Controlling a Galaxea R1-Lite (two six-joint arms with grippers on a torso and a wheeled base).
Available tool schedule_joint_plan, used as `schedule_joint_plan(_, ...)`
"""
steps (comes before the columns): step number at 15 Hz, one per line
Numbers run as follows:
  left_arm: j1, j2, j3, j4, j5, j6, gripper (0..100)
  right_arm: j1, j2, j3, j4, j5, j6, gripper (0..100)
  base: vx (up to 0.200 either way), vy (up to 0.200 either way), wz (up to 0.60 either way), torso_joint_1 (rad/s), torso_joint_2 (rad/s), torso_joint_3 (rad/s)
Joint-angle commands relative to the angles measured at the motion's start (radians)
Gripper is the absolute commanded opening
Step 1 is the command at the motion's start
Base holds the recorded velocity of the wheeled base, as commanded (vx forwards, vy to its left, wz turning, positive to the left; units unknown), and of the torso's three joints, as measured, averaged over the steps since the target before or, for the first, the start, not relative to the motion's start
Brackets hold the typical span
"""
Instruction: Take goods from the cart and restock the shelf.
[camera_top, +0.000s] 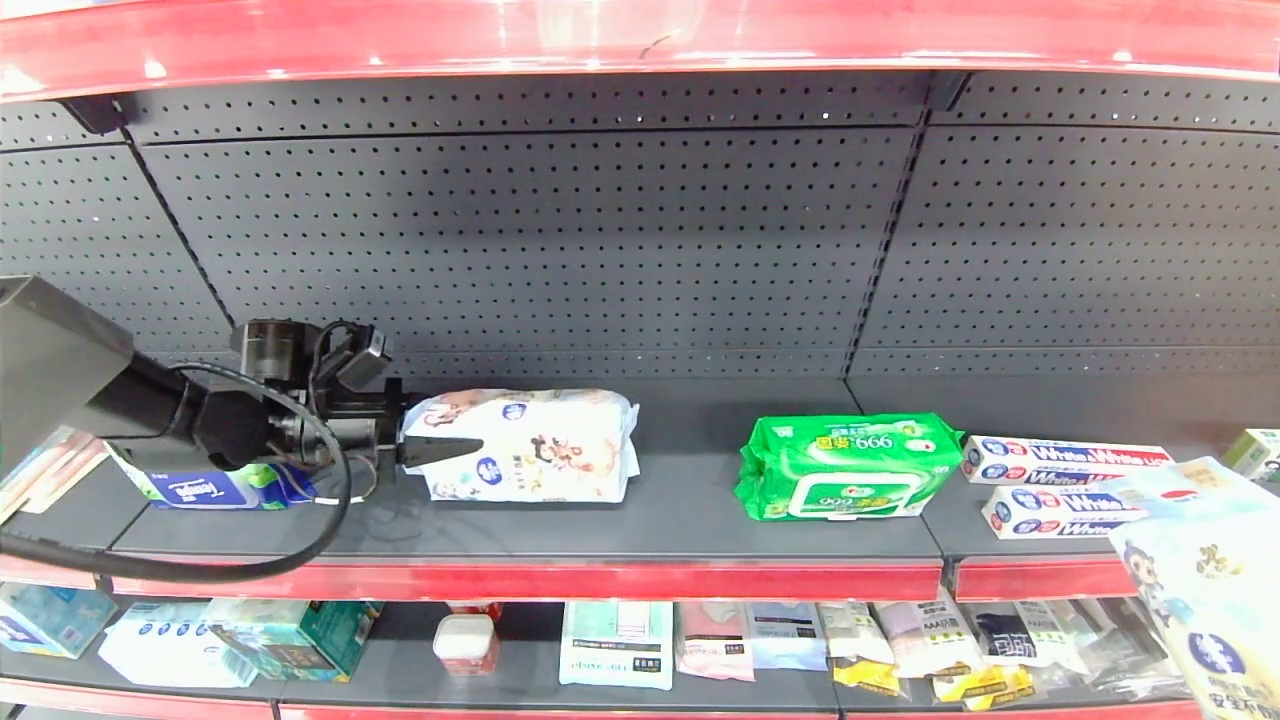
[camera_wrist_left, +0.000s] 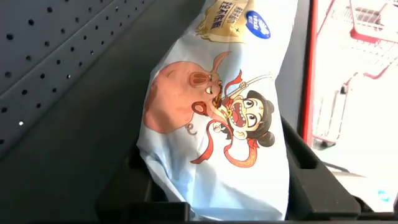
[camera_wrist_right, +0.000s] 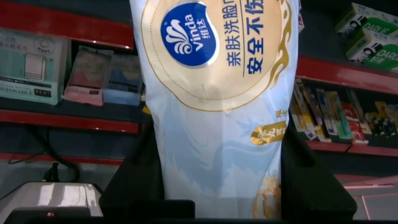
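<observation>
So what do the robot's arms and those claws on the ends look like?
The left arm starts as a boxy grey segment, then turns into round black joints. A black cable loops beneath it, and a small camera block sits on its wrist. The left gripper has flat black fingers tapering to a point. The right gripper shows the same broad black fingers.

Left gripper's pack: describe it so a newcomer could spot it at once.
On the shelf just below the grey pegboard, look toward its left end, where the left gripper clamps a soft pack. It is the white one printed with cartoon figures, between a blue tissue pack and a green wipes pack; the similar pack in the right gripper is off the shelf.
</observation>
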Motion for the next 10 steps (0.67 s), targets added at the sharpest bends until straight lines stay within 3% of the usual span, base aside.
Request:
schedule_joint_plan(1,0.027,-0.018,0.035,0.000,-0.009,0.023,0,0.000,-0.002,0.000,0.000,0.000,-0.001,0,0.000,0.000,0.00,0.000,0.00,0.000)
schedule_joint_plan(6,0.073,-0.019,0.077,0.002,-0.042,0.110,0,0.000,0.000,0.000,-0.001,0.000,0.001,0,0.000,0.000,0.00,0.000,0.00,0.000)
schedule_joint_plan(10,0.073,-0.045,0.123,0.000,-0.061,0.121,0,0.000,0.000,0.000,0.000,0.000,0.001,0,0.000,0.000,0.00,0.000,0.00,0.000)
